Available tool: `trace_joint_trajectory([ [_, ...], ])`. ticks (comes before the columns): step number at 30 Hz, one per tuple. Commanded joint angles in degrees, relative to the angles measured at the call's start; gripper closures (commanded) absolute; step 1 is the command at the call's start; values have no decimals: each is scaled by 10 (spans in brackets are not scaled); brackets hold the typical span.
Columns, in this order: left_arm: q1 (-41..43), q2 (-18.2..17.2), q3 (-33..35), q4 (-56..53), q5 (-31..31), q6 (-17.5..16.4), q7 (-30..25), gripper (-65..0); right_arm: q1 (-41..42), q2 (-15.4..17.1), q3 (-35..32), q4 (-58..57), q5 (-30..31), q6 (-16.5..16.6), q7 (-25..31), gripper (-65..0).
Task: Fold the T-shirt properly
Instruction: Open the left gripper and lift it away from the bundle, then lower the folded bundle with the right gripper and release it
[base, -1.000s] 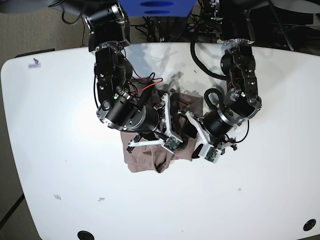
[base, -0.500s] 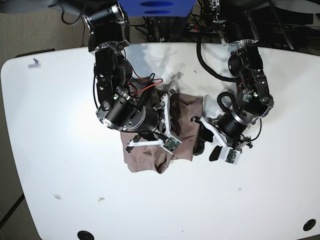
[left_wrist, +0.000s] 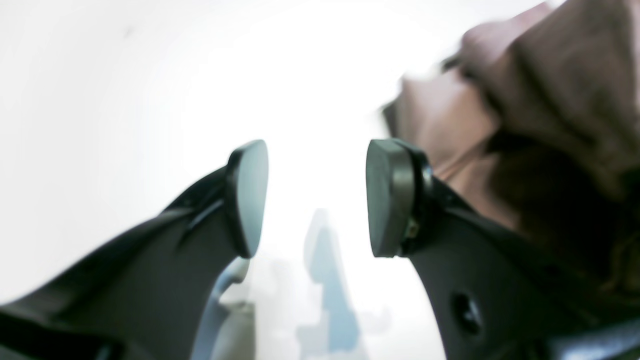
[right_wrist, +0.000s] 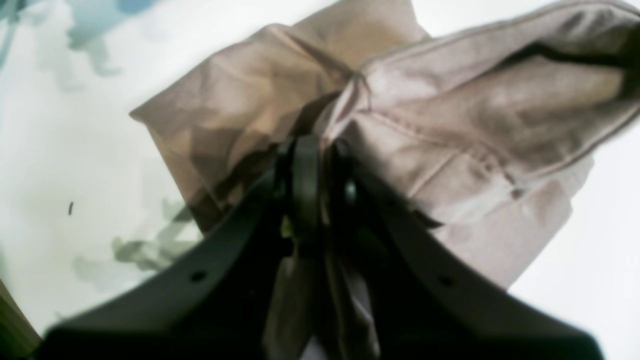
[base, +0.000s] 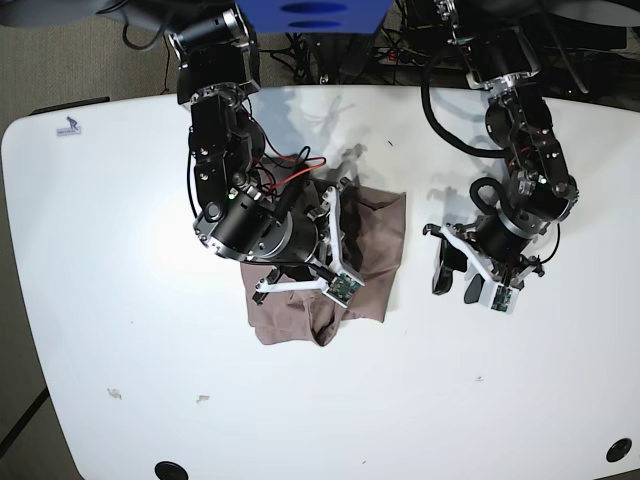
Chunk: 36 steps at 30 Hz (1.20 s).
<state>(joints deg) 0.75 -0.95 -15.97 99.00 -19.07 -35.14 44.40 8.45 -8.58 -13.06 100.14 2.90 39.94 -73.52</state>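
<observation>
The mauve-brown T-shirt (base: 378, 250) lies bunched in a small heap mid-table, partly under my right arm. My right gripper (base: 322, 264) sits on it; in the right wrist view that gripper (right_wrist: 312, 150) is shut on a pinched fold of the T-shirt (right_wrist: 450, 125), near a hemmed edge. To the right of the cloth, over bare table, my left gripper (base: 452, 284) is apart from it. The left wrist view shows the left gripper (left_wrist: 316, 195) open with nothing between its pads, the T-shirt (left_wrist: 550, 75) blurred off to one side.
The white table (base: 120, 300) has rounded corners, with black grommet holes at the front (base: 170, 468) and front right (base: 620, 448). Small specks (base: 115, 393) lie front left. Cables and arm bases crowd the back edge.
My left arm has swung to the right, off the T-shirt's right edge and onto bare table. The right arm has stayed put on the cloth.
</observation>
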Motion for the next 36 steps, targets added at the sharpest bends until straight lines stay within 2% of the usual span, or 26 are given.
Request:
trace_joint_trajectory([
  [1, -5, -9, -2, 11, -10, -2, -20, -307, 12, -4, -2, 8, 5, 1, 10, -99],
  [9, 10, -26, -2, 11, -10, -2, -22, -307, 12, -4, -3, 8, 5, 1, 11, -364],
  [13, 10, -26, -2, 11, -9, -2, -22, -307, 12, -4, -3, 8, 7, 1, 11, -451],
  [16, 10, -26, -2, 10, -9, -2, -20, -307, 12, -4, -3, 10, 8, 1, 11, -483],
  [23, 10, -26, -2, 9, -7, -2, -19, -307, 13, -4, 9, 14, 8, 1, 11, -493],
  [36, 26, -26, -2, 8, -5, -2, -21, -307, 58, -4, 167, 54, 8, 1, 8, -493],
])
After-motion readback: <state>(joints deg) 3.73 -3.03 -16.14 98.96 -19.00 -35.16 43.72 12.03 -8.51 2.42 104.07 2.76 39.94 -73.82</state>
